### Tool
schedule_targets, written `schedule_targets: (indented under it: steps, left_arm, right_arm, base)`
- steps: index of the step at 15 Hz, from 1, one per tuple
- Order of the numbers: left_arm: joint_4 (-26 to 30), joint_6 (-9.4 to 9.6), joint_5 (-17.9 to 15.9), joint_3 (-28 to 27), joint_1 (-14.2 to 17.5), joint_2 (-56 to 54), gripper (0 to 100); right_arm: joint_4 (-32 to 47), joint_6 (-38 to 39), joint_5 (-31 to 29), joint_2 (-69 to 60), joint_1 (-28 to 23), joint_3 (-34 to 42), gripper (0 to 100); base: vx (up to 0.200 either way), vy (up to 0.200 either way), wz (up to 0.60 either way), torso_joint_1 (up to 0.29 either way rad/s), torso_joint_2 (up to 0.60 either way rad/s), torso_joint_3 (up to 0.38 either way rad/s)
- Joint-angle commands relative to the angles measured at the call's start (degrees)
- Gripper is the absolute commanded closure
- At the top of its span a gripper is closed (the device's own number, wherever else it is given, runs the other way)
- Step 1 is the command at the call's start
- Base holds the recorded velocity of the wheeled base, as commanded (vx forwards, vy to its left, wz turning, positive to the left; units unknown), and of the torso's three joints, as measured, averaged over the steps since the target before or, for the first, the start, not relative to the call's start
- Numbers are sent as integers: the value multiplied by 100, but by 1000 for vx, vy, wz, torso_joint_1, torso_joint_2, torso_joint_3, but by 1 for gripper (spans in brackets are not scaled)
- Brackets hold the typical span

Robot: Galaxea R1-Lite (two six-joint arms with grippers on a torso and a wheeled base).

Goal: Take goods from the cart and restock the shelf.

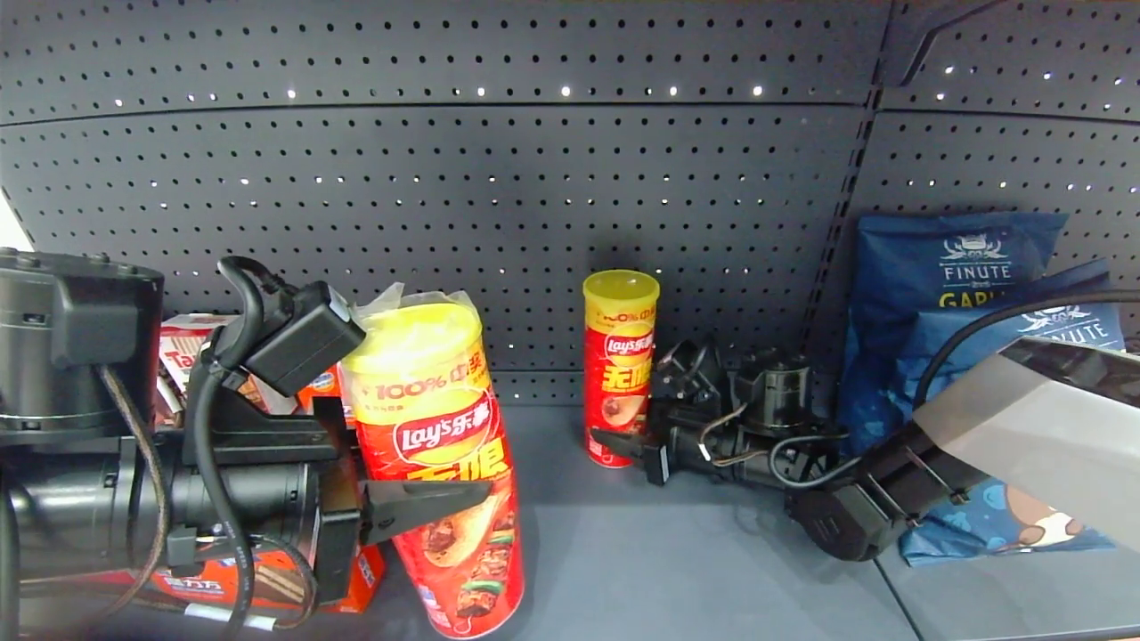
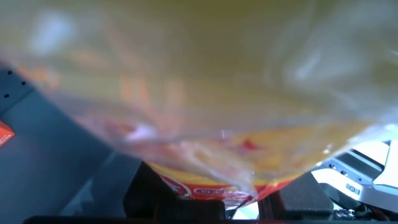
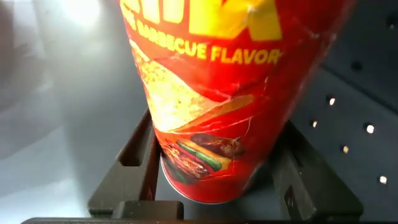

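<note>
- The left gripper (image 1: 419, 481) (image 2: 224, 202) is closed on the middle of a large chips can (image 1: 432, 445) (image 2: 205, 93), with one finger (image 1: 427, 500) lying across the front of the label.
- This large can is red with a yellow top under clear wrap and leans a little. It is nearer than the small chips can (image 1: 620, 369) (image 3: 211, 93) and well to its left, the robot's left.
- An orange box (image 1: 361, 570) lies under the left arm, also left of the small can.
- The small can stands upright on the grey shelf board (image 1: 668, 552), far back.
- The right gripper (image 1: 623, 429) (image 3: 211, 180) sits around the base of the small can. Whether it presses the can or is loose, I cannot tell.
- Blue snack bags (image 1: 953, 267) stand to the right of the small can, behind the right arm.
- Wafer boxes (image 1: 191, 343) stand far to the left of the small can.
- The perforated back panel (image 1: 445, 178) is just behind the small can.
</note>
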Motion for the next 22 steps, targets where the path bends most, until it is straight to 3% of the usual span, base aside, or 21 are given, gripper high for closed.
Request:
schedule_targets:
  steps: [1, 5, 6, 10, 16, 22]
  left_arm:
    - [-4, -1, 2, 1, -9, 7, 100]
    - [-4, -1, 28, -8, -9, 7, 100]
    - [-4, -1, 28, 1, -9, 7, 100]
    - [5, -1, 107, -25, -9, 7, 100]
    - [5, -1, 116, -34, -18, 16, 100]
    - [5, -1, 195, -25, -18, 25, 100]
  right_arm:
    - [-18, 27, -4, -587, 119, 326, 100]
    - [-27, 80, -91, -1281, 391, 906, 100]
    - [-36, 80, -592, -1589, 682, 1214, 100]
    - [-71, 203, -698, -2222, 910, 2084, 100]
    - [-906, 212, -979, -2398, 1068, 3270, 100]
    - [-1090, 335, -997, -2222, 1226, 3560, 100]
  base:
    - [0, 0, 0, 0, 0, 0]
    - [0, 0, 0, 0, 0, 0]
    - [0, 0, 0, 0, 0, 0]
    - [0, 0, 0, 0, 0, 0]
    - [0, 0, 0, 0, 0, 0]
    - [0, 0, 0, 0, 0, 0]
